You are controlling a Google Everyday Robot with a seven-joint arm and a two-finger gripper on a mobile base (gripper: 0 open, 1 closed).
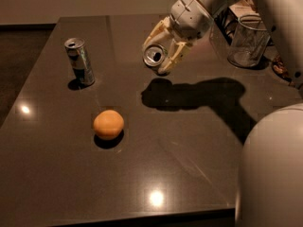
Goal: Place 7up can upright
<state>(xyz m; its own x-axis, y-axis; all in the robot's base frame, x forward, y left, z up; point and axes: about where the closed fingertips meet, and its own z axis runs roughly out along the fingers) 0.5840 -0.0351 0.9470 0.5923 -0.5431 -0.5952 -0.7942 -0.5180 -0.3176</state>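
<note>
The 7up can (pixel 155 56) is a short silver can, tilted with its pull-tab top facing me. My gripper (pixel 164 51) is shut on it, one pale finger on each side, and holds it in the air above the dark table (pixel 189 141), right of centre toward the back. Its shadow falls on the table just below.
A taller slim silver can with a dark label (pixel 80 61) stands upright at the back left. An orange (pixel 108 124) lies left of centre. A clear glass container (pixel 247 41) stands at the back right. My white arm fills the right side.
</note>
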